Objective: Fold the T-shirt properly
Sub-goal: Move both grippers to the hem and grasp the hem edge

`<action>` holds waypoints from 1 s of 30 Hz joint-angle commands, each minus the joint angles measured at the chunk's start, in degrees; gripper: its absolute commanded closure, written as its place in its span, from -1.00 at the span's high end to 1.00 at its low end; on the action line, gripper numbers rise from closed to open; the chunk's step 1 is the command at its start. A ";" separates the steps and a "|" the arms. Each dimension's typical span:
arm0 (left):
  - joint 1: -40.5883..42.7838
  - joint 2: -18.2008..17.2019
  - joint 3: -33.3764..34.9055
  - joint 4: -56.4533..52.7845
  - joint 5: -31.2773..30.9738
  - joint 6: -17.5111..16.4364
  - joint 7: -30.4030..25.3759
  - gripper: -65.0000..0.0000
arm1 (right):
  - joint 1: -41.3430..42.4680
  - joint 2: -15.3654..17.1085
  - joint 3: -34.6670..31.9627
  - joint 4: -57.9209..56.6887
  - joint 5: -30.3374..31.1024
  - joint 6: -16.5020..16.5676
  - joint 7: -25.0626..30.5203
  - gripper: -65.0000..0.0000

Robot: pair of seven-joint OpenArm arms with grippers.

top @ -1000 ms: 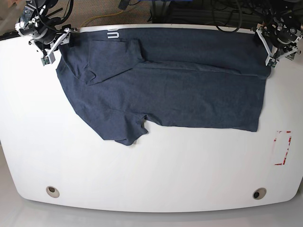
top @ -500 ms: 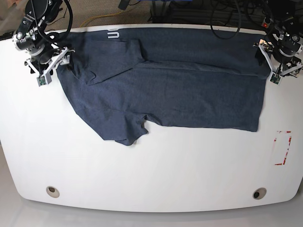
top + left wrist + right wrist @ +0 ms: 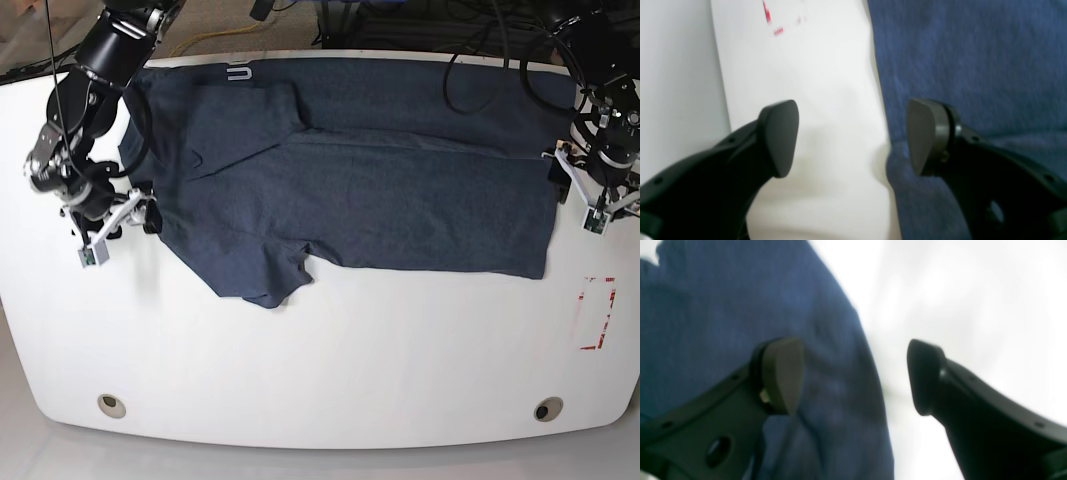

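Base view shows the right end effector (image 3: 122, 217) at the left of the scene, well above the white desk (image 3: 320, 370) and straddling the left edge of the T-shirt (image 3: 380, 190). Its jaws are spread apart and nothing is between them; in the right wrist view one finger (image 3: 783, 373) sits above the blue cloth (image 3: 740, 340) and the other above bare desk (image 3: 973, 306), with the garment's edge running between them.

Spread across the far half of the desk, the T-shirt lies flat and partly folded: a sleeve is turned in over the body on the left, small white lettering (image 3: 238, 73) shows at the far edge, and a lower flap reaches toward the near side left of centre.

At the right of the scene, the left end effector (image 3: 578, 193) hangs at the shirt's right edge, jaws also held wide and gripping nothing. From the left wrist view, one finger (image 3: 780, 136) is over bare desk (image 3: 826, 100) and the other over the cloth (image 3: 973, 60), the hem lying between them. A red-and-white mark (image 3: 597, 312) sits on the desk near the right edge, on the near side of that arm.
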 commanded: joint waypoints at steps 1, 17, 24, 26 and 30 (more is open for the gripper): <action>-1.66 -0.94 -0.22 0.80 -0.12 0.18 -0.94 0.41 | 4.98 2.97 -3.06 -4.87 0.93 0.32 1.85 0.43; -6.84 -0.94 1.54 -6.50 -0.12 0.18 -1.20 0.42 | 20.10 7.19 -21.43 -37.31 0.93 0.32 23.12 0.43; -11.68 -0.94 1.54 -12.04 -0.21 0.18 -1.38 0.42 | 20.19 6.75 -26.80 -41.45 0.93 0.32 27.34 0.43; -12.73 -0.94 1.54 -13.00 -0.21 1.19 -1.38 0.42 | 20.10 6.57 -27.76 -41.45 1.01 0.32 27.34 0.43; -16.43 -0.94 1.54 -15.73 -0.21 5.77 -1.38 0.43 | 20.10 4.99 -29.87 -41.36 1.01 0.32 27.34 0.43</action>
